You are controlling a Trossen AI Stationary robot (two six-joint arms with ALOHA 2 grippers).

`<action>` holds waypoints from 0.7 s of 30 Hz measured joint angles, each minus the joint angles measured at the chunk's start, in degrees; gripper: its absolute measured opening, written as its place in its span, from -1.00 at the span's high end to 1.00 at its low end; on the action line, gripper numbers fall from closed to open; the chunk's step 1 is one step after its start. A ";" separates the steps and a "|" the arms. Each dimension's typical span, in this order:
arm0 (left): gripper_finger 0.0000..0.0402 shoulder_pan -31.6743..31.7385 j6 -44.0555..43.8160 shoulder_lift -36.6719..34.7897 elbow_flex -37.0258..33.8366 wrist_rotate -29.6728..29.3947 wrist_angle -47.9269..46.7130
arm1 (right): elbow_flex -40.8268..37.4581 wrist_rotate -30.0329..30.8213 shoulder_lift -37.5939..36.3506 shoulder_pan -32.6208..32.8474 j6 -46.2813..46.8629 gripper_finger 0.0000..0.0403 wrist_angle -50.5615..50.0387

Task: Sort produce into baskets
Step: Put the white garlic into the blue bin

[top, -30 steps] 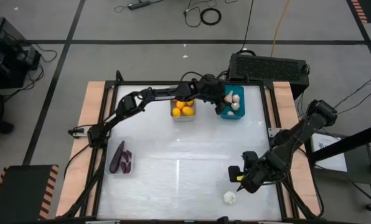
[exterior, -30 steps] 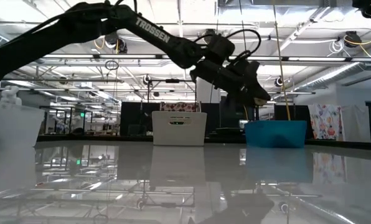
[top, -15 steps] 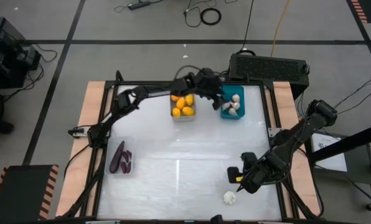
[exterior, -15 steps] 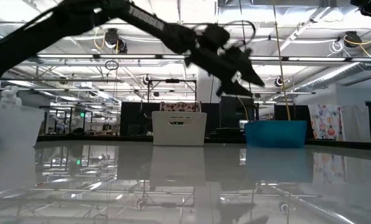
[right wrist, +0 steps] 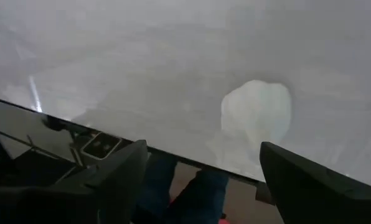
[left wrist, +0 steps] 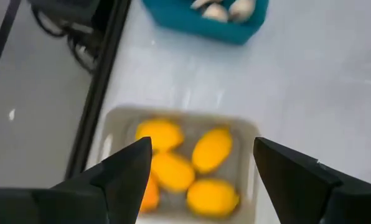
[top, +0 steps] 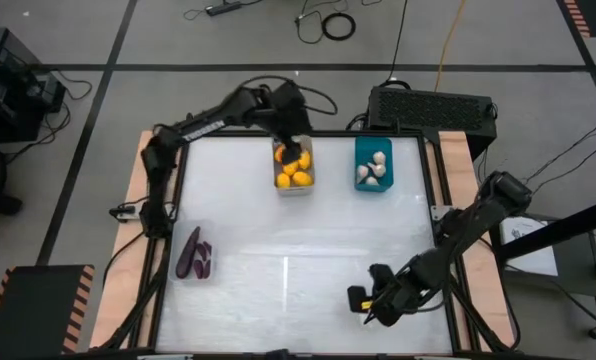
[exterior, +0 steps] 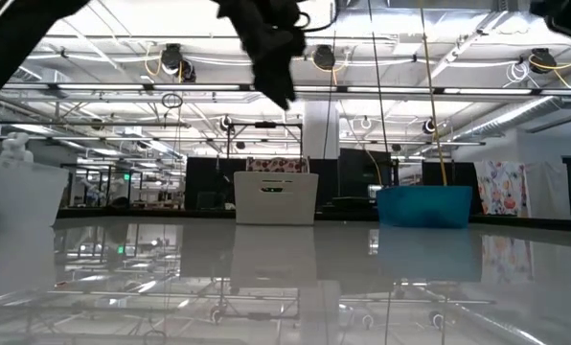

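Note:
My left gripper (top: 294,138) hangs open and empty above the light grey bin (top: 294,186), which holds several yellow and orange fruits (left wrist: 192,168). The teal bin (top: 373,182) to its right holds whitish garlic bulbs (top: 375,167). The clear bin (top: 181,272) at the near left holds dark purple eggplants (top: 193,255). My right gripper (top: 363,300) is open over a single garlic bulb (right wrist: 257,115) that lies on the table by its near edge. In the high view the gripper hides this bulb.
A big black vented box (top: 433,105) stands beyond the table's far right corner. The white tabletop (top: 278,240) lies between the bins and the right gripper. The table's near edge (right wrist: 111,134) runs close by the loose bulb.
My left gripper has swung from above the teal bin toward the table's left and has risen, and it now hangs over the grey bin. My right gripper has gone toward the table's near left, over the loose garlic bulb.

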 joint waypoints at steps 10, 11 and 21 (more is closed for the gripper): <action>-0.43 0.74 -1.55 -6.11 -1.51 -0.59 -4.01 | 0.00 -4.60 7.99 0.00 1.00 -0.51 2.12; -0.43 0.60 -1.60 -6.40 -1.87 -0.59 -3.99 | 0.01 -5.17 8.49 -0.02 0.98 -0.51 2.42; -0.43 -1.13 -2.64 -6.71 -8.55 -0.57 -6.24 | 0.00 -12.91 11.99 0.02 -1.18 -0.51 4.38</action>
